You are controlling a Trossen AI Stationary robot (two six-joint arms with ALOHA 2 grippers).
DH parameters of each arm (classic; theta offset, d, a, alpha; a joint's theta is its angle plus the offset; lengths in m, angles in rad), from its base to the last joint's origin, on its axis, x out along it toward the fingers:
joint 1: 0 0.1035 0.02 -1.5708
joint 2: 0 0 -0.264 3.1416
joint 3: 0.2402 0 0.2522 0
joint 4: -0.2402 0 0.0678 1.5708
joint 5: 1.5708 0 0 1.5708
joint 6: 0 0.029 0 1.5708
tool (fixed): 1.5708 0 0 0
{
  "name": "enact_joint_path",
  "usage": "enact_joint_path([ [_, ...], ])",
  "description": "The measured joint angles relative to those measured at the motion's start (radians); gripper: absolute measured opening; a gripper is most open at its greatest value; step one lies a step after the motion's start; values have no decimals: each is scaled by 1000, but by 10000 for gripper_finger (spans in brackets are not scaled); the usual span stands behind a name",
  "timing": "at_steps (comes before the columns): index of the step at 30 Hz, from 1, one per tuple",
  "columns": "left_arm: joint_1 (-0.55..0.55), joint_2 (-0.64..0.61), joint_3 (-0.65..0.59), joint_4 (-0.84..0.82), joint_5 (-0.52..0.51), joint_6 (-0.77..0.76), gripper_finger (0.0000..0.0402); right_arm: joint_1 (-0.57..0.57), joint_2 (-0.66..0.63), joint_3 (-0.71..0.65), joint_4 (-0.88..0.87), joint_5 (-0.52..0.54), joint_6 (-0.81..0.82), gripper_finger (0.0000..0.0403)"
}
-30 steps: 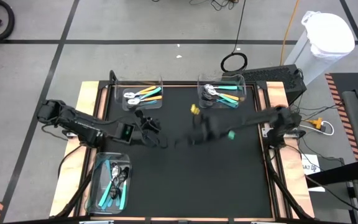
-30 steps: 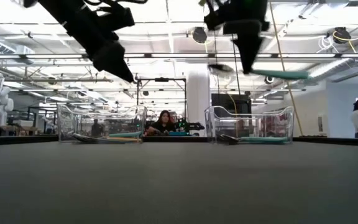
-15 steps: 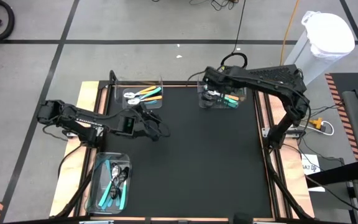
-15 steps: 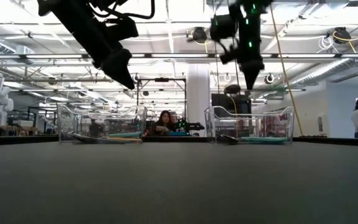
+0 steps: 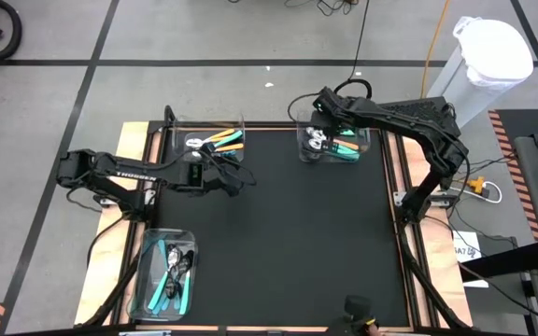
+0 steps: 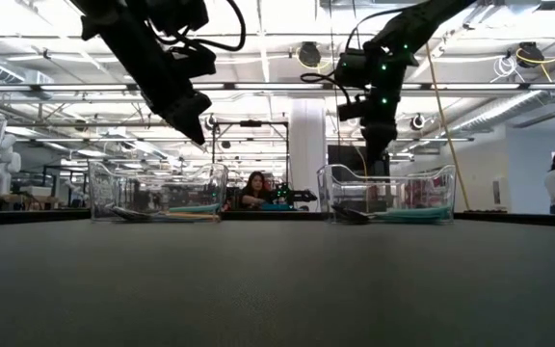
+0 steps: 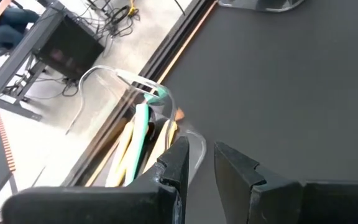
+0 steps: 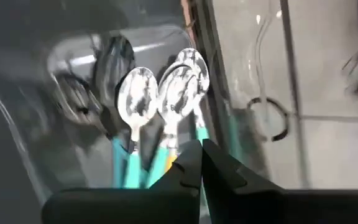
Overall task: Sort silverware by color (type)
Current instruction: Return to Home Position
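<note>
High view shows a black counter (image 5: 288,243) edged in pale wood on a grey floor (image 5: 204,37) crossed by black tape, and the low view looks into a bright hall where people (image 6: 256,189) sit beyond the far edge. The spoons (image 5: 170,269) lie in three clear bins: teal and blue in the near-left bin (image 5: 148,299), mostly orange in the far-left bin (image 5: 180,131), near which the left claw (image 7: 201,152) hovers narrowly parted and empty, and teal in the far-right bin (image 5: 362,126), directly beneath the right claw (image 8: 201,149), pinched closed on nothing. White lettering (image 5: 131,177) on the left arm (image 5: 101,170) is too small to read surely.
</note>
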Motion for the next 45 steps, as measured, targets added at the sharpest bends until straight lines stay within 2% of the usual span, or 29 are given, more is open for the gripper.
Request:
enact_joint_path([
  [4, 15, 0, 0, 6, 1, 2, 73, 0, 0, 3, 8, -102, 195, 1],
  [7, 31, 0, 0, 49, 27, 48, 73, 17, -1, 2, 24, -244, 309, 0],
  [9, 46, 0, -2, 105, 102, 107, 73, 43, -22, -25, 99, -347, 345, 0],
  [11, 60, -1, -28, 233, 205, 164, 73, 82, -55, -73, 210, -415, 375, 0],
  [14, 72, -4, -93, 421, 358, 214, 73, 148, -125, -175, 399, -454, 431, 0],
  [17, 75, -5, -153, 572, 449, 230, 73, 224, -214, -301, 587, -475, 501, 0],
  [24, 81, -5, -289, 889, 587, 229, 73, 405, -407, -604, 1068, -474, 690, 0],
  [27, 90, -8, -334, 1013, 646, 228, 73, 483, -471, -676, 1174, -439, 733, 0],
  [30, 106, -38, -369, 1088, 658, 228, 73, 559, -526, -697, 1118, -310, 718, 0],
  [33, 124, -110, -388, 1074, 658, 228, 73, 628, -579, -698, 1037, -198, 680, 0],
  [40, 142, -365, -474, 1102, 742, 229, 73, 699, -776, -698, 953, -173, 602, 0],
  [45, 142, -536, -554, 1104, 748, 208, 73, 709, -923, -727, 888, -78, 576, 0],
])
